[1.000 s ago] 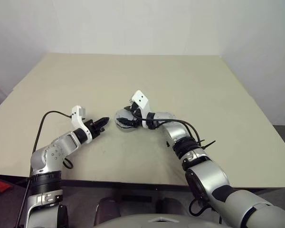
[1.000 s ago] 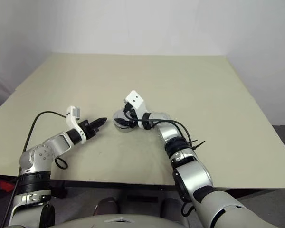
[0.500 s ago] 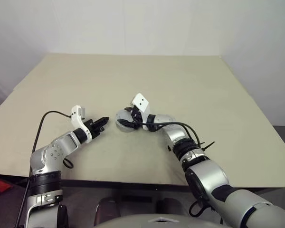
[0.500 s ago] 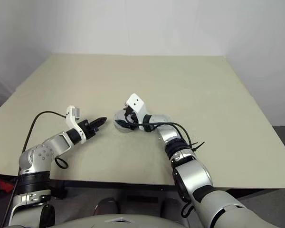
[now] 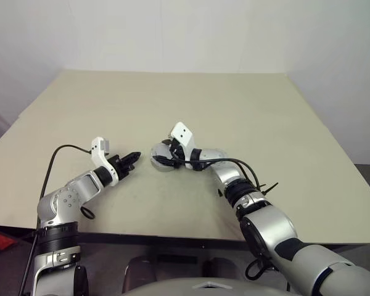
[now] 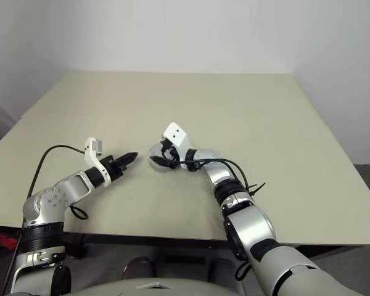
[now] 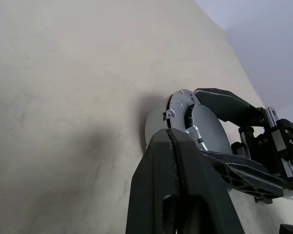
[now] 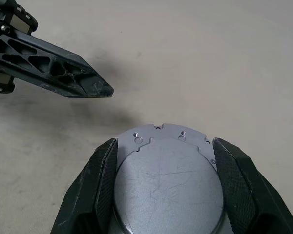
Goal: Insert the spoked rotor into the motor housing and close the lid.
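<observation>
Your right tool is squeezing the round lid by its edges on the worktop. Your left tool is pressed together, just beside. The lid looks hard, heavy and slippery, so keep gripping its rim.

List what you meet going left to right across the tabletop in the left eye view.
Left gripper, its two black fingers pressed shut, tips hanging clear of the motor → round silver-grey metal motor lid lying closed on the beige table → right gripper, black fingers set on either side of that disc, with its white wrist block behind.
</observation>
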You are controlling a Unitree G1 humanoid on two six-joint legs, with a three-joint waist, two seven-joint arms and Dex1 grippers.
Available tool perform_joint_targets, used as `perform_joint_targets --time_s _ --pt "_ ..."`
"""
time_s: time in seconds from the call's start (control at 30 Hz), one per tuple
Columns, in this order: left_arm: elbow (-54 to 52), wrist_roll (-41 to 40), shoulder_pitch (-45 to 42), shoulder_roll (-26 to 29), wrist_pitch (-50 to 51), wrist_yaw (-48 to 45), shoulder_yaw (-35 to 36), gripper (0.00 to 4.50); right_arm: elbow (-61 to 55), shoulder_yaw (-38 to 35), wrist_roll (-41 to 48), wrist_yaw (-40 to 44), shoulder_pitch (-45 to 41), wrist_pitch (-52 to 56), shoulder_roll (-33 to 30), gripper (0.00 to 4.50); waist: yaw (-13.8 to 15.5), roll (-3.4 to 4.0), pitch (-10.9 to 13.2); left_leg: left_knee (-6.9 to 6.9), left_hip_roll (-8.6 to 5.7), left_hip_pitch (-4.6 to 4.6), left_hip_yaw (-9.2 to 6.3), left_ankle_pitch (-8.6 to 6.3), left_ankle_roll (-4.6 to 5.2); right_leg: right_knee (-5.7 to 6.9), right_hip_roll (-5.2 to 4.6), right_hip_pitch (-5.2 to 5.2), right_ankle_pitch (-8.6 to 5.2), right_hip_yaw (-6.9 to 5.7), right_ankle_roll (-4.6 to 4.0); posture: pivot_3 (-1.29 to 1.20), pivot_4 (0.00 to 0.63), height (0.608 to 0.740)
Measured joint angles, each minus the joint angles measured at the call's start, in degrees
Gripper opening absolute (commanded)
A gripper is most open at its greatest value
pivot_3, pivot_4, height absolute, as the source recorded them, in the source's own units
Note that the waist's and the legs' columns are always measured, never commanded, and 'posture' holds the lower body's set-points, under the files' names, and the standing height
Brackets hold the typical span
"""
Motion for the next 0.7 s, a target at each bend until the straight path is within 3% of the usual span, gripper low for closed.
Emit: perform_joint_targets --time_s 0.43,0.7 --pt "0.34 -5.80 -4.78 -3.70 3.79 3.85 1.45 0.00 0.36 0.65 -0.21 -0.08 -0.55 0.44 -0.34 3.00 0.04 -0.01 -0.02 -0.01 -0.01 0.14 0.00 -0.02 0.03 0.02 -0.01 0.14 -0.01 0.01 0.00 0.00 0.000 0.740" --pt "9.92 -5.97 -9.79 -4.71 6.70 8.21 2.34 0.00 0.44 0.70 -0.20 -0.01 -0.69 0.51 -0.48 3.00 0.07 -0.01 -0.02 -0.01 -0.03 0.14 0.00 -0.01 0.02 0.02 -0.01 0.14 -0.01 0.02 0.00 0.00 0.000 0.740"
